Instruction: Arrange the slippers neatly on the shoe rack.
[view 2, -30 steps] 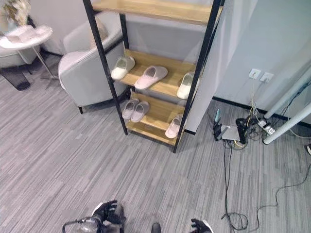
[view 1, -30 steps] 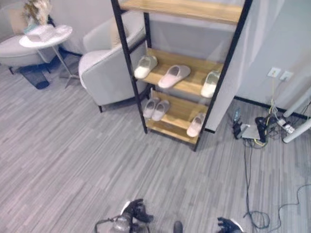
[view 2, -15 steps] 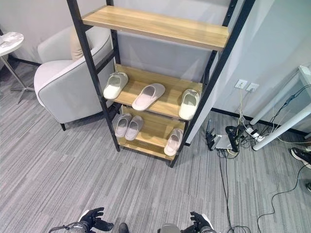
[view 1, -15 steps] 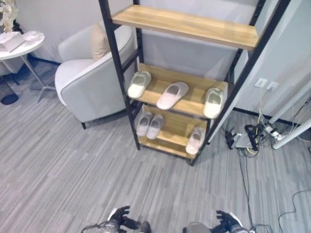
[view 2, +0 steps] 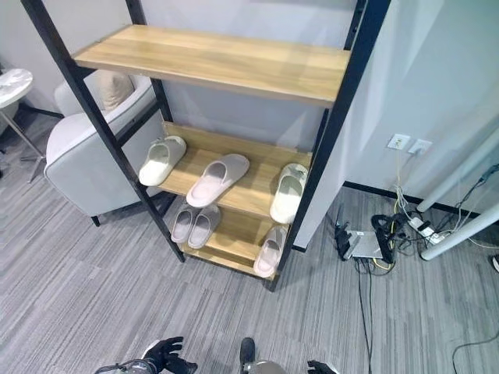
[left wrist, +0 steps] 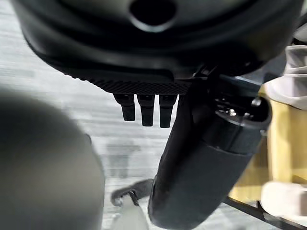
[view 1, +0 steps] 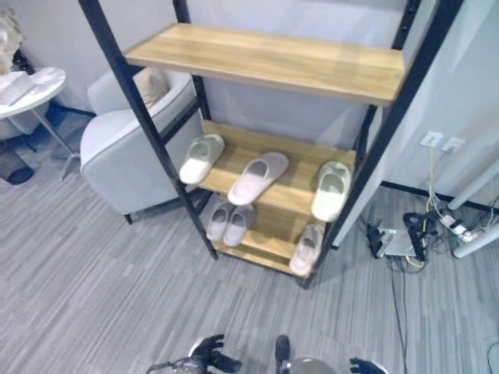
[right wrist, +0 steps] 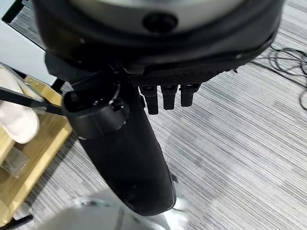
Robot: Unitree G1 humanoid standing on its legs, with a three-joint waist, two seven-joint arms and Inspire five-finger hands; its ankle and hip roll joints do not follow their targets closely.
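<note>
— Standing on grey striped floor (view 2: pixel 93 296): what kind of rack?

— Black-framed shoe rack (view 2: pixel 226 156) with three wooden shelves, bare on top.

— And the slippers?

— Three on the middle shelf: a cream slipper (view 2: pixel 161 159) at the left edge, a pink slipper (view 2: pixel 217 178) lying askew at the centre, another cream slipper (view 2: pixel 288 192) at the right edge. On the bottom shelf, a neat pair (view 2: pixel 195 225) at the left and a single slipper (view 2: pixel 270 250) at the right.

— Hands?

— Left hand (view 2: pixel 166 357) and right hand (view 2: pixel 320 366) both low, away from the rack, relaxed, fingers straight, holding nothing.
</note>
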